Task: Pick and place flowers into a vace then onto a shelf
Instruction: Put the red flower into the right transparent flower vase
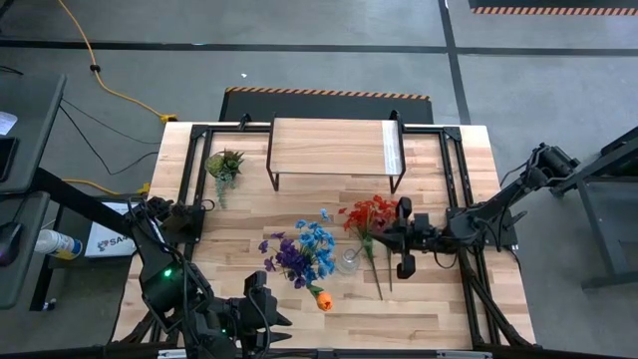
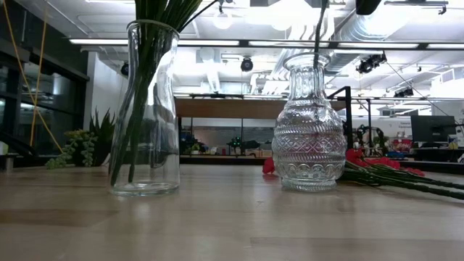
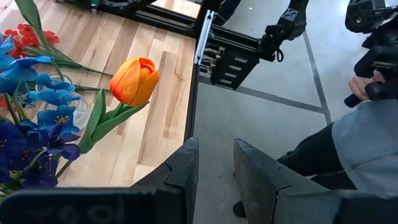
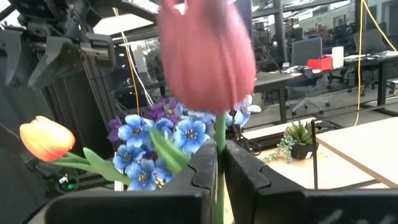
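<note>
My right gripper (image 1: 389, 239) reaches in from the table's right and is shut on the dark maroon tulip (image 4: 208, 56), above the patterned glass vase (image 1: 348, 261) (image 2: 308, 123). Beside it stands a plain glass vase (image 2: 145, 109) holding the blue and purple flowers (image 1: 304, 251) and the orange tulip (image 3: 134, 81). The red flowers (image 1: 367, 214) lie flat on the tabletop. The shelf (image 1: 334, 150) stands on its black legs near the far edge. My left gripper (image 3: 216, 168) waits open at the near edge, touching nothing. My right gripper pinches the tulip's green stem (image 4: 219, 155) just below the bloom, between its two fingers, which lie across it. It comes in level from the table's right. The stem (image 2: 319, 29) hangs down from the hold into the neck of the patterned vase.
A small spiky potted plant (image 1: 224, 165) sits at the far left, beside the shelf. Black frame rails (image 1: 454, 189) run along the table's sides. A person's dark trouser legs show beyond the near edge. Bare wood lies near the front right (image 1: 429, 309).
</note>
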`<action>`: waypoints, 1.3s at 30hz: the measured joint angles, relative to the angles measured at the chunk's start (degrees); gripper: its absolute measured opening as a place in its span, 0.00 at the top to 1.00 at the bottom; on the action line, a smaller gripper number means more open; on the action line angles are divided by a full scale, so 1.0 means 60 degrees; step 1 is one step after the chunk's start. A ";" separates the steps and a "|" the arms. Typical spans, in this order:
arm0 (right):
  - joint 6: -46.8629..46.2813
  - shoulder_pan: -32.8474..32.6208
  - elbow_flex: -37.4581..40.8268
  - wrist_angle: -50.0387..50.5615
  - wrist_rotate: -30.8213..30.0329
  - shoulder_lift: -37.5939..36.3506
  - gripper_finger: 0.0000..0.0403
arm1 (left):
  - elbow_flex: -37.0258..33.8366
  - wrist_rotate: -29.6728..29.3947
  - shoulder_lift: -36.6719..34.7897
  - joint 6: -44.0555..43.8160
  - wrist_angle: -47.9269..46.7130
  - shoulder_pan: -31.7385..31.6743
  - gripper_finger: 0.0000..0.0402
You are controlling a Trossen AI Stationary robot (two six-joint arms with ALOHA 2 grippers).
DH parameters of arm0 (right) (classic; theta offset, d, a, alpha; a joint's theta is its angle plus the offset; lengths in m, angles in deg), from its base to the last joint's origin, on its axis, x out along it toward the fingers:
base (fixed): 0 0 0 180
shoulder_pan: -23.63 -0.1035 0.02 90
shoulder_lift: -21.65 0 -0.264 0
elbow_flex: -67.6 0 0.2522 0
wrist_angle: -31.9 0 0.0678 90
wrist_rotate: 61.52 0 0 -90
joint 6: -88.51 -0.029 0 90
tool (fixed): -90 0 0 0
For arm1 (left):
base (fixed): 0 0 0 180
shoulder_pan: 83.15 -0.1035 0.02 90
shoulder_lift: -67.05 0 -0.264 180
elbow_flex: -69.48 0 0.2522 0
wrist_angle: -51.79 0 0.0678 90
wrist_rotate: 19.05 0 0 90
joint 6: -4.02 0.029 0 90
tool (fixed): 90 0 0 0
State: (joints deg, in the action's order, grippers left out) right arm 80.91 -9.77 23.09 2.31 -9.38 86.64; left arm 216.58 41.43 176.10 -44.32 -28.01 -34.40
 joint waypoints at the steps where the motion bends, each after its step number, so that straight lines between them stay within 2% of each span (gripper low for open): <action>1: 0.0000 0.0000 0.0000 0.0036 0.0036 0.0000 0.94 | 0.0000 0.0000 0.0000 0.0002 0.0000 0.0000 0.67; 17: -0.0031 0.0003 0.0000 0.0478 0.0194 0.0000 0.87 | 0.0000 -0.0007 0.0000 0.0004 -0.0007 0.0000 0.67; 28: -0.0242 0.0003 0.0000 0.0766 0.0905 -0.0004 0.81 | 0.0000 -0.0044 0.0000 0.0004 -0.0007 0.0000 0.67; 39: -0.0246 0.0003 0.0000 0.0837 0.1114 -0.0007 0.78 | 0.0000 0.0020 0.0000 0.0004 -0.0007 0.0000 0.67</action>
State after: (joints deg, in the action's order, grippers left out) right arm 79.43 -9.76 23.09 7.33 -2.70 86.59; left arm 216.58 41.56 176.10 -44.30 -28.05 -34.40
